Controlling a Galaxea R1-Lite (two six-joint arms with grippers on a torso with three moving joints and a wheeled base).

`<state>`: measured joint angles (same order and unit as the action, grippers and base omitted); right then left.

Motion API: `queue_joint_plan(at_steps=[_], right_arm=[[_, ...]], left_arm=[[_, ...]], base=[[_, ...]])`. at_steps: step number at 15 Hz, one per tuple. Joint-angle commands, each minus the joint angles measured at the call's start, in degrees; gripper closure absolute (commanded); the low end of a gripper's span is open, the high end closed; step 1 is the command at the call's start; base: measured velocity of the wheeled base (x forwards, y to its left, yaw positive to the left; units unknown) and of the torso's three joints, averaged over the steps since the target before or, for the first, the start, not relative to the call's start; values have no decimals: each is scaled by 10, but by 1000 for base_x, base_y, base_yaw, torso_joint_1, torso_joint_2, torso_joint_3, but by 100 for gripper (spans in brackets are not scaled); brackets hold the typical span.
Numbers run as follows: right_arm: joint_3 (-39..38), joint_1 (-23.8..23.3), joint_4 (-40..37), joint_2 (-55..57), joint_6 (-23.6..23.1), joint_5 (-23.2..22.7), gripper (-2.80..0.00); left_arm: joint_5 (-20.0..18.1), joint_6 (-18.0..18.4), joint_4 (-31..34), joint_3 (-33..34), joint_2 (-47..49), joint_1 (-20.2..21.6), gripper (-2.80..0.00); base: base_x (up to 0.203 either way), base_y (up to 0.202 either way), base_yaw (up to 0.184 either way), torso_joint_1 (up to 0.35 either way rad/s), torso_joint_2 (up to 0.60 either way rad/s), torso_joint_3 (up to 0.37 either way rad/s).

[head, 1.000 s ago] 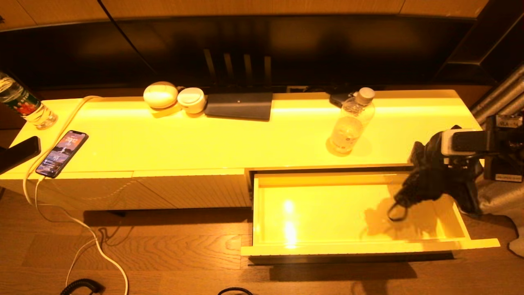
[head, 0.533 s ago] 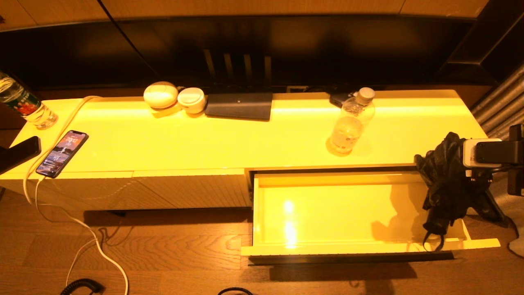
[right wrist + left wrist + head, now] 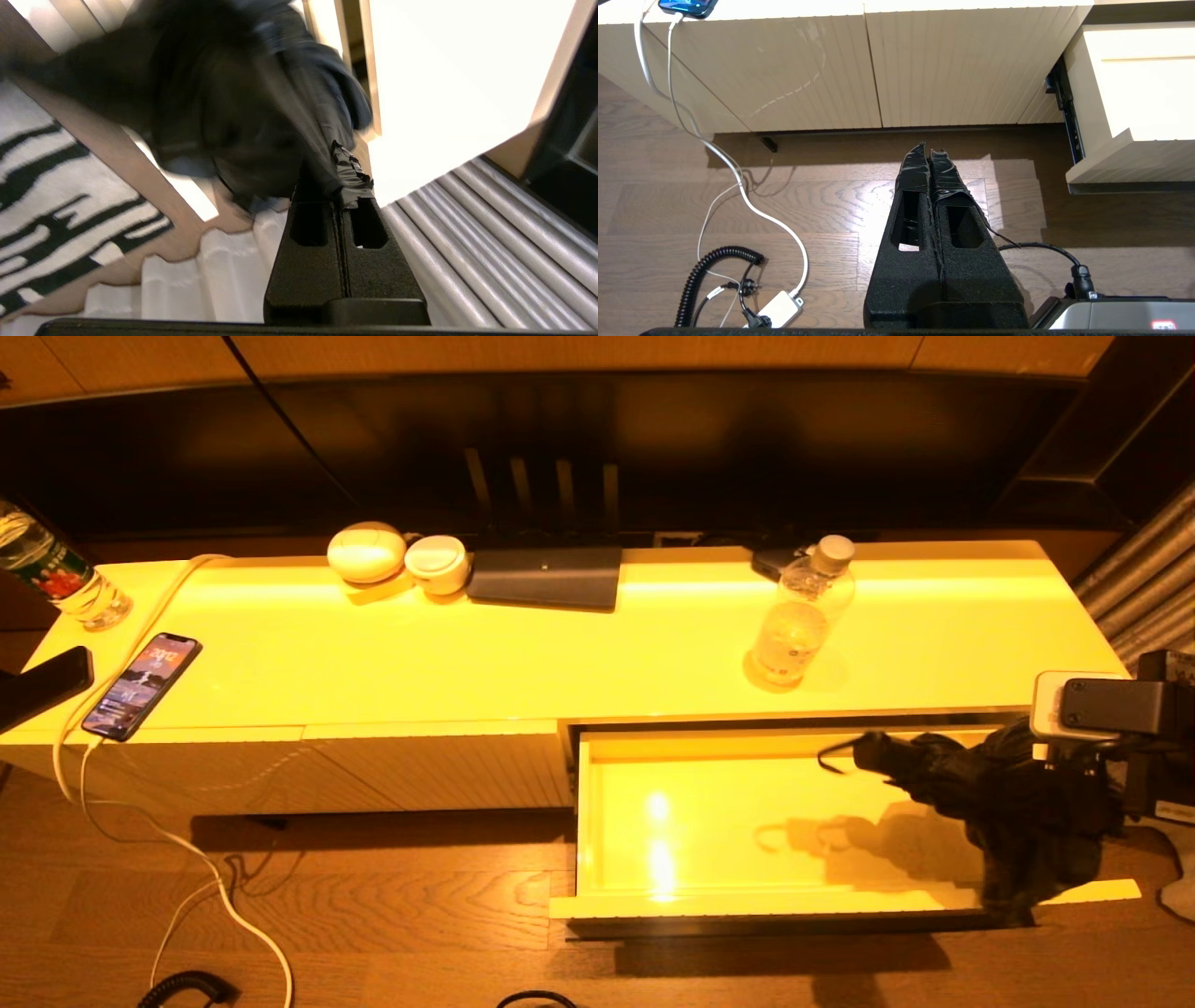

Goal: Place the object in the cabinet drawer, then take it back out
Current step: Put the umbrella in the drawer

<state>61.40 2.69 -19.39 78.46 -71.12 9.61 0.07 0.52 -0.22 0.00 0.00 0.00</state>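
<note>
The cabinet drawer (image 3: 709, 821) stands pulled out at the right of the cream-yellow cabinet, its glossy inside bare; its side also shows in the left wrist view (image 3: 1143, 93). A black folded umbrella (image 3: 980, 789) hangs over the drawer's right end, its strap loop (image 3: 836, 751) pointing left. My right gripper (image 3: 334, 186) is shut on the umbrella's fabric (image 3: 219, 107); in the head view the umbrella hides its fingers. My left gripper (image 3: 929, 149) is shut on nothing, low over the wooden floor in front of the ribbed cabinet panels.
On the cabinet top stand a clear water bottle (image 3: 798, 616), a dark flat box (image 3: 546, 577), two white round items (image 3: 366, 553), a phone (image 3: 140, 686) on a white cable and another bottle (image 3: 56, 579). A silver-grey curtain hangs at the right. Cables (image 3: 738, 186) lie on the floor.
The umbrella has swung from hanging down at the drawer's right end to lying sideways with its loop to the left over the drawer. The right wrist has moved slightly.
</note>
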Motion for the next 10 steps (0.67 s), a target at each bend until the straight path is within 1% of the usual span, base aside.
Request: queue_joint_plan(at_steps=[1, 2, 6, 10], right_arm=[[-8, 14, 3, 26, 17, 1, 0], [-13, 14, 5, 33, 23, 1, 0], [-10, 9, 30, 64, 22, 0, 0], [-1, 9, 33, 88, 11, -2, 0]], left_arm=[[0, 0, 0, 1, 0, 0, 0], [0, 0, 0, 1, 0, 0, 0], [0, 0, 0, 1, 0, 0, 0], [0, 0, 0, 1, 0, 0, 0]], base=[[0, 0, 0, 0, 0, 0], [0, 0, 0, 0, 0, 0], [0, 0, 0, 0, 0, 0], [0, 0, 0, 0, 0, 0]])
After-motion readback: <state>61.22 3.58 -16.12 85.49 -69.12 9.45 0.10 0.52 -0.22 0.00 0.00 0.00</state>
